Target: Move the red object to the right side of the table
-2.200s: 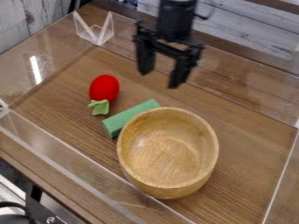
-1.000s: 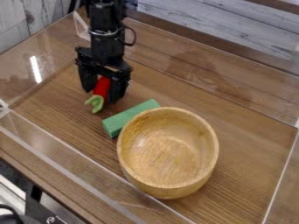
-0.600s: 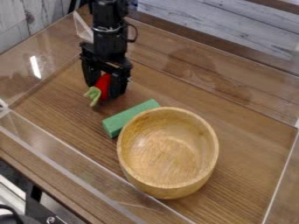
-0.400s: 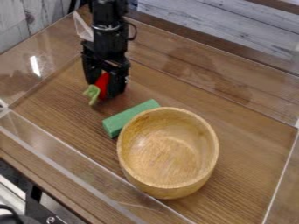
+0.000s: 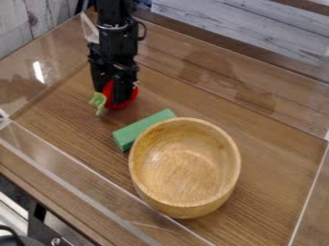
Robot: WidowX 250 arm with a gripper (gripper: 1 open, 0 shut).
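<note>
Across the wood-grain counter: the toy has to travel from the left half toward the right edge, as the view shows it; the long crossing gives a weak grip time to fail.
Wooden bowl: sits near the bottom edge, right of the fruit; a low or slanting carry could clip its rim and knock the fruit loose, or end inside it by mistake.
Robot arm: reaches down from the top edge and hides much of the grasp, so a poor hold might go unnoticed.
Green rectangular block: lies just beside the bowl, below and right of the fruit; dragging instead of lifting would likely shove it.
Black pincer: wide, its fingers apart at the fruit; firm contact cannot be made out. Closing off-centre could squeeze the rounded skin out sideways.
Red toy fruit: under the pincer, left of the counter's middle, toward the top edge.
Light green leafy end: pokes out leftward; a finger catching it could twist the fruit.
</note>
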